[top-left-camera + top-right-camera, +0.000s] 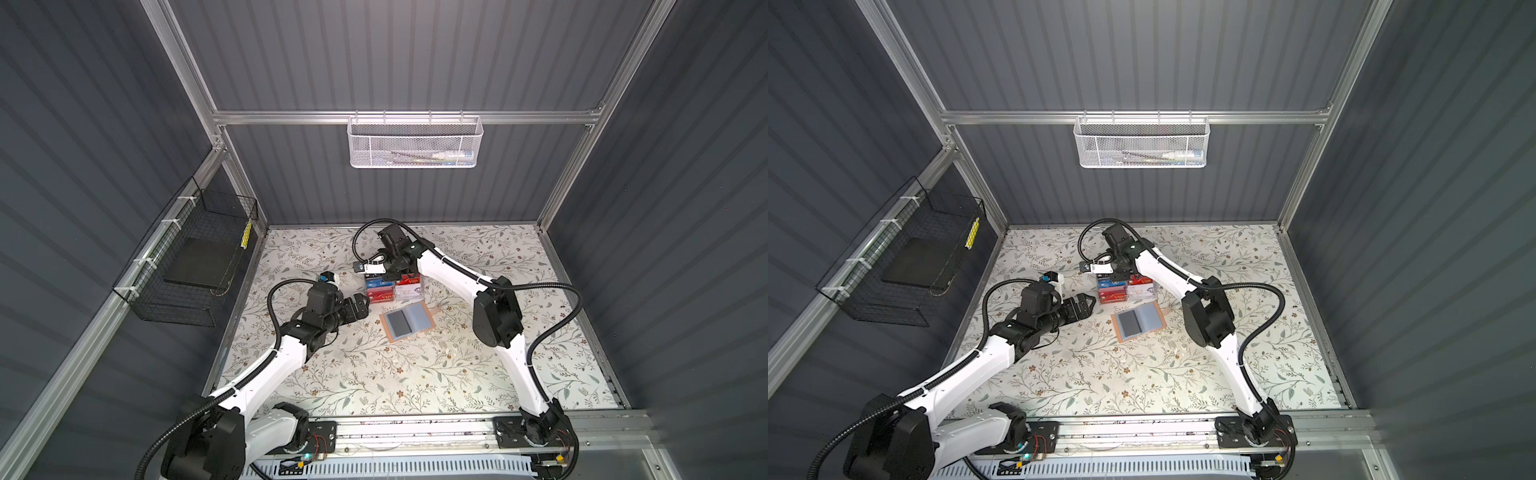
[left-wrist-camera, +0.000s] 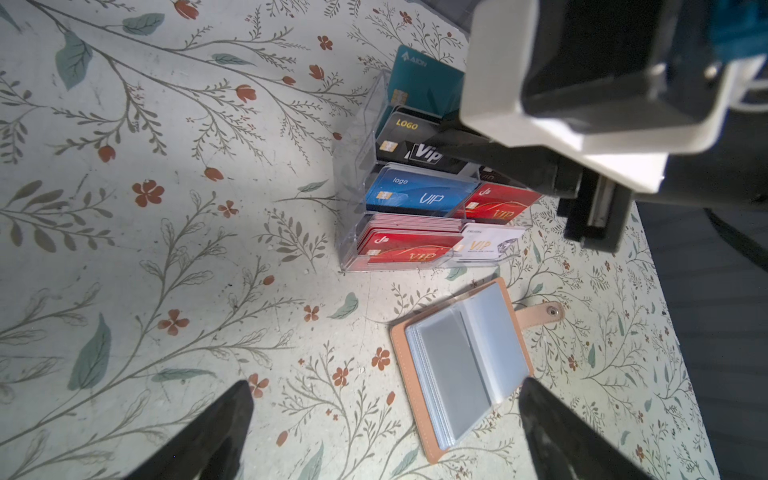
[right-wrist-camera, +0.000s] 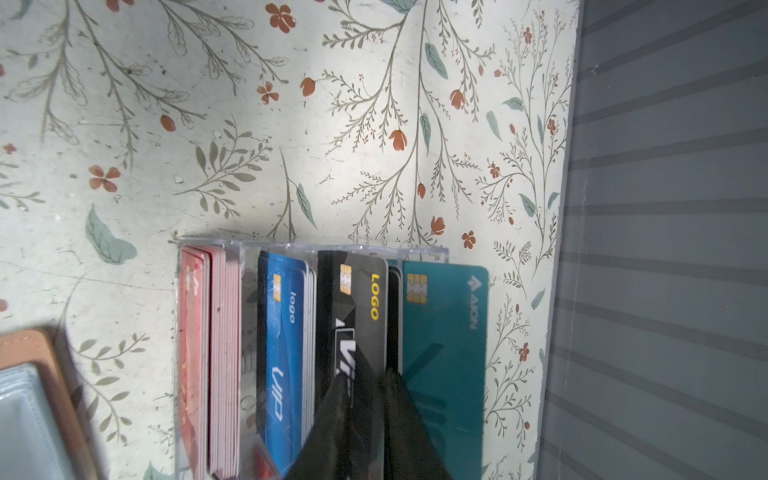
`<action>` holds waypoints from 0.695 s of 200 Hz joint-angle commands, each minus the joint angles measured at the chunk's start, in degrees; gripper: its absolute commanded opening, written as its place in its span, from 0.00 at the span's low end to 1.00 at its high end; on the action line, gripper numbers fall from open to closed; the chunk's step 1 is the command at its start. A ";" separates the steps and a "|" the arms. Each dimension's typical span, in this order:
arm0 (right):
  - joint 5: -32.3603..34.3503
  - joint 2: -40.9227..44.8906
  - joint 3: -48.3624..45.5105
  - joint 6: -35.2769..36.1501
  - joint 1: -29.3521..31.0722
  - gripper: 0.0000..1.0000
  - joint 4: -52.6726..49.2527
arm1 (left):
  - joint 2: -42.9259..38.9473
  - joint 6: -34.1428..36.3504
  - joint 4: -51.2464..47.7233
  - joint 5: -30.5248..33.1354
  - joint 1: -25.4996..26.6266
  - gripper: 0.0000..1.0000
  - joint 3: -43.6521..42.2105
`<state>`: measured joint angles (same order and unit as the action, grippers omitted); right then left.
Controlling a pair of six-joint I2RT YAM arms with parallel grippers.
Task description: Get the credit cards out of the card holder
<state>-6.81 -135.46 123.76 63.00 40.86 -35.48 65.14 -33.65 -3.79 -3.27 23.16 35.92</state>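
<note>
The tan card holder [image 1: 409, 322] [image 1: 1138, 322] lies open on the floral table, showing only grey pocket pages [image 2: 461, 365]; its corner shows in the right wrist view [image 3: 25, 407]. Credit cards stand in a clear rack [image 2: 353, 199]: teal [image 3: 444, 332], black [image 3: 353, 299], blue [image 3: 286, 332] and red [image 3: 195, 332]. My right gripper [image 3: 368, 374] [image 1: 392, 274] is down in the rack. Its jaws stand a narrow gap apart, astride the black card. My left gripper [image 2: 386, 386] [image 1: 1086, 301] hovers wide open and empty, just left of the card holder.
A white card [image 2: 486, 245] sits in the rack's front tier. The holder's snap strap [image 2: 540, 311] sticks out toward the right arm. A white mesh basket [image 1: 415, 141] hangs on the back wall and a black wire basket [image 1: 195, 266] on the left wall.
</note>
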 commanded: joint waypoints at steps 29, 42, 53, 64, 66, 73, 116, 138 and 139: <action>-0.14 3.13 -1.67 -1.13 -0.52 0.21 1.29 | -0.46 -0.49 0.02 -1.04 -0.37 1.00 -0.71; -0.21 3.54 -1.86 -1.31 -0.56 0.21 1.31 | -0.54 -0.54 0.01 -1.04 -0.39 1.00 -0.73; -0.40 3.95 -2.03 -1.48 -0.61 0.21 1.31 | -0.64 -0.54 -0.15 -1.04 -0.39 1.00 -0.75; -0.52 4.51 -2.36 -1.88 -0.60 0.21 1.39 | -0.88 -0.55 -0.23 -1.01 -0.44 1.00 -0.76; -0.54 4.61 -2.43 -1.89 -0.61 0.21 1.38 | -0.89 -0.54 -0.20 -1.03 -0.40 1.00 -0.76; -0.86 5.07 -2.68 -2.09 -0.61 0.21 1.46 | -0.87 -0.54 -0.33 -0.96 -0.39 1.00 -0.57; -1.24 8.21 -5.44 -2.54 -0.60 0.22 3.23 | -1.36 -0.77 -1.09 -0.86 -0.39 1.00 -0.03; -1.10 9.95 -6.70 -3.70 -0.76 0.23 4.20 | -1.64 -0.77 -1.67 -0.69 -0.39 1.00 0.41; -1.10 10.08 -6.78 -3.78 -0.77 0.23 4.24 | -1.66 -0.79 -1.75 -0.69 -0.39 1.00 0.48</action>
<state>-7.33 -127.85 118.58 61.23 40.32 -32.51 64.79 -34.02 -3.88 -3.64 23.16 35.88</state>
